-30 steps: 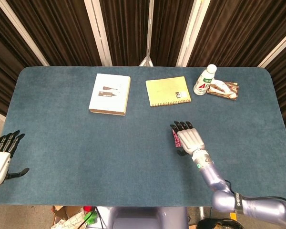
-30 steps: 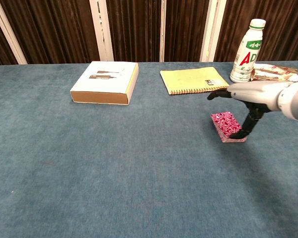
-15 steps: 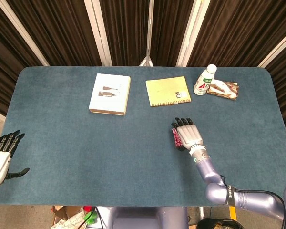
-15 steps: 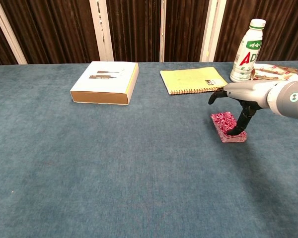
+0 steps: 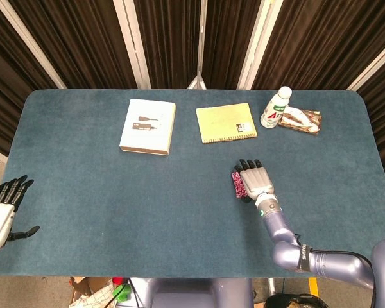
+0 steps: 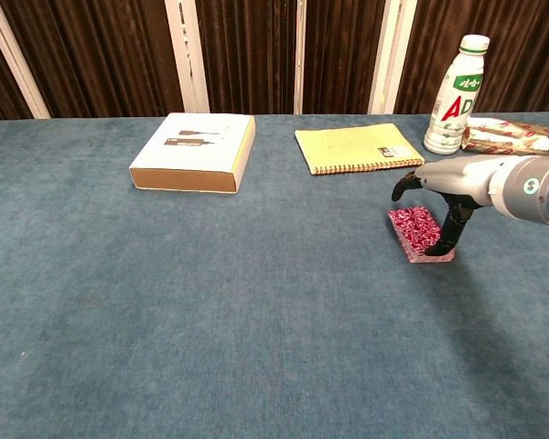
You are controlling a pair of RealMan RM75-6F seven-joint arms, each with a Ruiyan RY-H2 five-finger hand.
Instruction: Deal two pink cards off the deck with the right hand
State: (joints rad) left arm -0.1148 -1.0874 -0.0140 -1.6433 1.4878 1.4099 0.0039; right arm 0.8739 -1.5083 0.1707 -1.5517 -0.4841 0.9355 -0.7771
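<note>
Pink card deck point(image 6: 420, 232): flat on the blue bench point(image 5: 83, 186), right of centre, at 6 o'clock from the yellow notebook point(image 5: 226, 122). Right hand point(image 5: 255, 180): palm down over the deck's right side, thumb tip point(image 6: 439, 246) touching the top card, other fingers spread, nothing gripped. Left hand point(image 5: 1, 212): at 9 o'clock edge, fingers apart, empty.

Deck point(image 6: 419, 232) lies before notebook point(image 6: 357, 147), box point(image 6: 194, 152) further left.
</note>
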